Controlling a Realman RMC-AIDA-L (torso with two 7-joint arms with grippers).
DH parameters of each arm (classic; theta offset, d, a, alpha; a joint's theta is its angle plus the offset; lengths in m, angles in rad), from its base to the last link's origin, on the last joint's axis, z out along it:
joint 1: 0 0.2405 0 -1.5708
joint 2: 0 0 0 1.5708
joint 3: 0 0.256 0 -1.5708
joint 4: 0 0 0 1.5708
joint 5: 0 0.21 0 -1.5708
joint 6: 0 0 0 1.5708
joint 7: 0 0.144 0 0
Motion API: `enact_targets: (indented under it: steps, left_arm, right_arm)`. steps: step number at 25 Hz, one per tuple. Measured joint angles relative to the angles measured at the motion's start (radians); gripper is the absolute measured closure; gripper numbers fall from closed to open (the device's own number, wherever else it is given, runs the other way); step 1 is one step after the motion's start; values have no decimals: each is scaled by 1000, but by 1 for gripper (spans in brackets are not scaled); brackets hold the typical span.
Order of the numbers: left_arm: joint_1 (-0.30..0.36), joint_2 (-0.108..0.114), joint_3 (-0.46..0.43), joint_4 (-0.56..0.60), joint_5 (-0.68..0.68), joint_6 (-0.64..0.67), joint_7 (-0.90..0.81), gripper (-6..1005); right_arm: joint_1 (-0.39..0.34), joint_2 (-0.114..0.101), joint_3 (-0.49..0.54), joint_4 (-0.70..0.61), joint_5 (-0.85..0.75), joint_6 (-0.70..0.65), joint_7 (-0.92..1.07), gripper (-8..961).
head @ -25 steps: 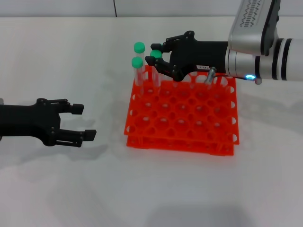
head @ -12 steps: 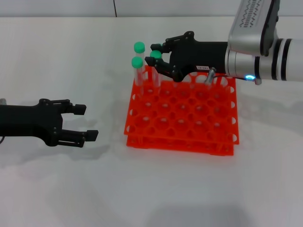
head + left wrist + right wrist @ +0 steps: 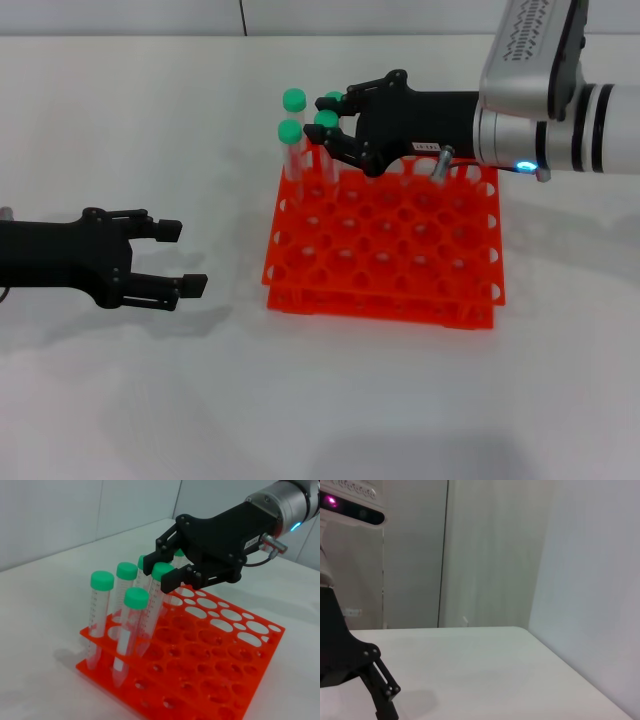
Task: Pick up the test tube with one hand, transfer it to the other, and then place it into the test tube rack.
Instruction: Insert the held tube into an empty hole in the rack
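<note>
- Right hand [image 3: 335, 128] is over the far left corner of the test tube rack [image 3: 385, 250], fingers either side of the test tube [image 3: 156, 602] just under its green cap [image 3: 162, 571].
- Left wrist view: pads sit tight on the tube below the cap, so I read it as gripped. Tube leans a bit, lower end already down in a rack hole.
- Five other green-capped tubes [image 3: 99, 617] stand in neighbouring holes along that edge, very close to my fingers.
- Left hand [image 3: 170, 258] hovers over the tabletop [image 3: 150, 400] well to the left of the rack, jaws apart, holding nothing.
- Handling, my guess: light, stiff, clear plastic, smooth wall so slippery under the pads. Unlikely to crack, but it can pivot if pinched off-centre.
- Best hold is high on the barrel right below the cap; the cap rim acts as a stop against sliding through.
- Risk: knocking the neighbouring tubes when my fingers spread. Release straight, retreat upward.
</note>
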Motion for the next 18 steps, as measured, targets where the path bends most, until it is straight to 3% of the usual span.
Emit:
enact_targets:
  steps: [18]
  left_arm:
    - [-1,3,0,0,0,-2,0,115]
  right_arm:
    - [11,0,0,0,0,4,7,684]
